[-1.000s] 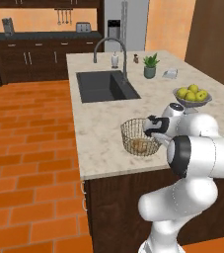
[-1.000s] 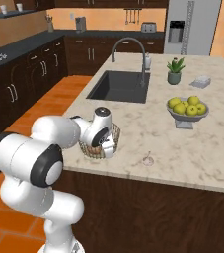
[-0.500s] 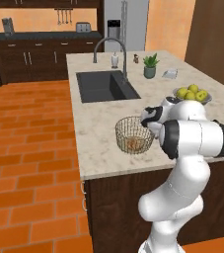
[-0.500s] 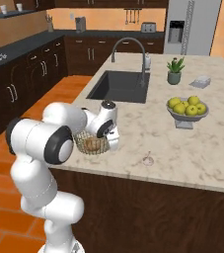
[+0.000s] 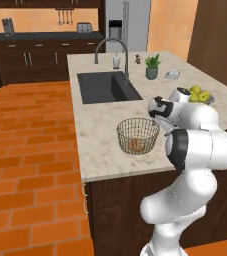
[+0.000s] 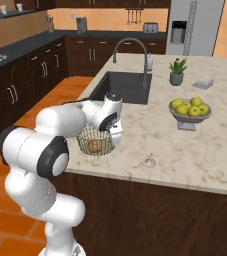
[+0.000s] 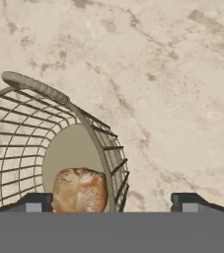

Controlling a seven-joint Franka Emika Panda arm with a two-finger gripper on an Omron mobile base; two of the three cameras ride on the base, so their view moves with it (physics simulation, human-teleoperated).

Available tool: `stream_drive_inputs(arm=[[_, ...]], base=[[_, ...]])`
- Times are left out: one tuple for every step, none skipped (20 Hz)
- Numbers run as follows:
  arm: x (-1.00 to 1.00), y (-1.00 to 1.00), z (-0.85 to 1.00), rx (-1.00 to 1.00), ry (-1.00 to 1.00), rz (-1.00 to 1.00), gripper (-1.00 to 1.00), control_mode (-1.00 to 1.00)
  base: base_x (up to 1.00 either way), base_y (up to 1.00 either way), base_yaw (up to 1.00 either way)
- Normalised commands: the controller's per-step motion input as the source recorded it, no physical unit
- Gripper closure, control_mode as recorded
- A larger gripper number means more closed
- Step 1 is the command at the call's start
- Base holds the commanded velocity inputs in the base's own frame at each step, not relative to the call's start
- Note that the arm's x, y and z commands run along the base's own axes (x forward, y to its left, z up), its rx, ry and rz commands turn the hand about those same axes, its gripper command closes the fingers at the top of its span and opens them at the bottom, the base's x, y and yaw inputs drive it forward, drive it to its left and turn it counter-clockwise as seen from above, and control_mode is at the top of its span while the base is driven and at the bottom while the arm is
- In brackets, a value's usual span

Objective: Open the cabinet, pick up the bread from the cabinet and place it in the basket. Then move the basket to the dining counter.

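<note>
Now the pincer [image 7: 113, 205] hangs spread wide, its tips straddling the rim of the basket [image 7: 39, 143] without gripping it. Inside lies the bread [image 7: 80, 190]. Basket and bread sit on the dining counter [image 5: 105, 150], near its front edge.

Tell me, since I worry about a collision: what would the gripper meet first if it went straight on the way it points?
Probably the round tan wire-mesh basket: its rim runs between the open gripper fingertips, with the small round tan-brown bread roll just inside. Behind lies the beige marbled stone counter. Depth is unclear.
</note>
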Motion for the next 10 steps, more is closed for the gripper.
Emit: stream_drive_inputs(arm=[[-0.61,0.0,0.81,0.07,-0.2,0.05,-1.0,-1.0],[-0.71,0.0,0.89,0.04,-0.21,0.06,-1.0,-1.0],[-0.76,0.0,0.9,0.02,-0.2,0.05,-1.0,-1.0],[-0.85,0.0,0.92,0.0,-0.22,0.05,-1.0,-1.0],[-0.82,0.0,0.91,0.0,-0.21,0.06,-1.0,-1.0],[-0.76,0.0,0.78,0.0,-0.2,0.06,-1.0,-1.0],[-0.79,0.0,0.78,0.0,-0.21,0.07,-1.0,-1.0],[-0.82,0.0,0.79,0.0,-0.21,0.08,-1.0,-1.0],[-0.95,0.0,0.71,0.0,-0.2,0.11,-1.0,-1.0],[-1.0,0.0,0.54,0.0,-0.17,0.13,-1.0,-1.0]], base=[[0.0,0.0,0.0],[0.0,0.0,0.0],[0.0,0.0,0.0],[0.0,0.0,0.0],[0.0,0.0,0.0],[0.0,0.0,0.0],[0.0,0.0,0.0],[0.0,0.0,0.0],[0.0,0.0,0.0],[0.0,0.0,0.0]])
